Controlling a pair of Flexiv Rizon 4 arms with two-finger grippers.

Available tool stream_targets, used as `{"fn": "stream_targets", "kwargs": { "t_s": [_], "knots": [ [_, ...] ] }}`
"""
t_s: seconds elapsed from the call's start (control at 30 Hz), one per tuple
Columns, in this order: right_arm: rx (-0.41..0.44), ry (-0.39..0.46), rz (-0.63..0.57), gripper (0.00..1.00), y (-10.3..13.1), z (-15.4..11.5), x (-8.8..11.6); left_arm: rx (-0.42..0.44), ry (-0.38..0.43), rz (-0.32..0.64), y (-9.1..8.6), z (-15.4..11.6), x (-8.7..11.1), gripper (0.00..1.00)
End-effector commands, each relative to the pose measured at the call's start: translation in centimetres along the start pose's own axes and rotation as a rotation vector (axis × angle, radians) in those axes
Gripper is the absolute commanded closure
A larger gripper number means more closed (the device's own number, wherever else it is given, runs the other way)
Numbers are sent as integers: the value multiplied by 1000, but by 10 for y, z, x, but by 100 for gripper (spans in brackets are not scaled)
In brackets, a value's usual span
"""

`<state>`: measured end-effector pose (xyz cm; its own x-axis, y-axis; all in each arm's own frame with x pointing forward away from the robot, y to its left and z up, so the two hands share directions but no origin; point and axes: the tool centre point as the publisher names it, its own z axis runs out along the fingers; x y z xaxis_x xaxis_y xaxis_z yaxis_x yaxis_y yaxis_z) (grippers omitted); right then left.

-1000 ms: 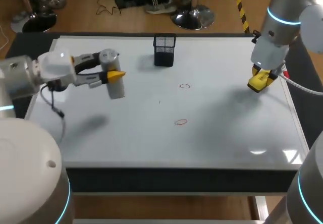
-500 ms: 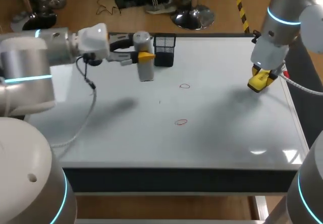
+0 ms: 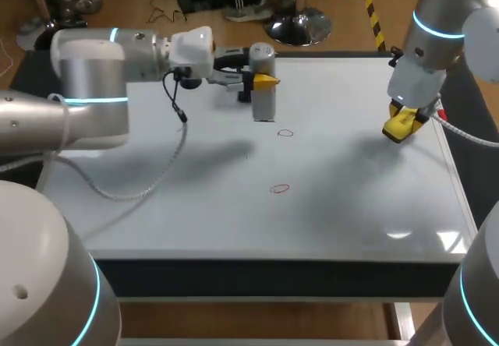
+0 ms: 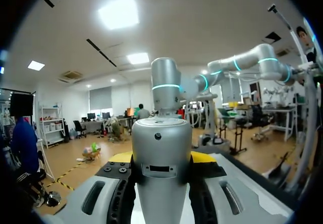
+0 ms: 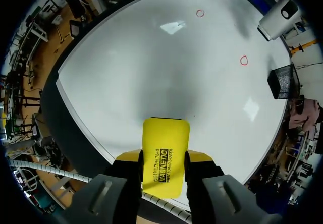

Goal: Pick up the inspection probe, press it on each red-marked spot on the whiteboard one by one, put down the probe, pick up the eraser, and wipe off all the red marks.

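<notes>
Left arm [image 3: 101,65]: comes in from the left and reaches over the far part of the big white whiteboard [image 3: 351,206] on the bench.
Left fingers [image 3: 267,81] [image 4: 202,157]: pinching the grey round metal probe [image 3: 263,100] [image 4: 161,153] from both sides.
Probe: stands upright, up over the board, near the far small red ring [image 3: 285,133] [image 5: 244,60] and by the black mesh cup [image 5: 282,81].
Near small red ring [image 3: 280,188] [image 5: 200,13]: closer to the front, apart from the far one.
Right arm [image 3: 429,50]: at the board's right edge.
Right fingers [image 5: 126,156]: pinching the yellow block eraser [image 3: 401,124] [image 5: 164,156] from both sides.
Eraser: up over the right edge, well apart from both rings.
</notes>
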<state>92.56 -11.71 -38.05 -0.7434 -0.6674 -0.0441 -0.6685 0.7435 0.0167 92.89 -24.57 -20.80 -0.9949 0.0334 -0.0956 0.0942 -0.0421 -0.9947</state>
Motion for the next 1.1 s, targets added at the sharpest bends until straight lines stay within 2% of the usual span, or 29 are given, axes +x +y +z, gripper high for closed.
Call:
{"fn": "stream_targets", "kwargs": {
  "t_s": [0.03, 0.43, 1.1],
  "knots": [
    [1, 3, -2, 100, -1, -1, 0, 6, 86, -1, 8, 13, -4, 100],
    [1, 3, -2, 100, -1, -1, 0, 19, 94, -26, 35, 27, -9, 100],
    [1, 3, -2, 100, -1, -1, 0, 14, 117, -41, 54, 46, -13, 100]
  ]
}}
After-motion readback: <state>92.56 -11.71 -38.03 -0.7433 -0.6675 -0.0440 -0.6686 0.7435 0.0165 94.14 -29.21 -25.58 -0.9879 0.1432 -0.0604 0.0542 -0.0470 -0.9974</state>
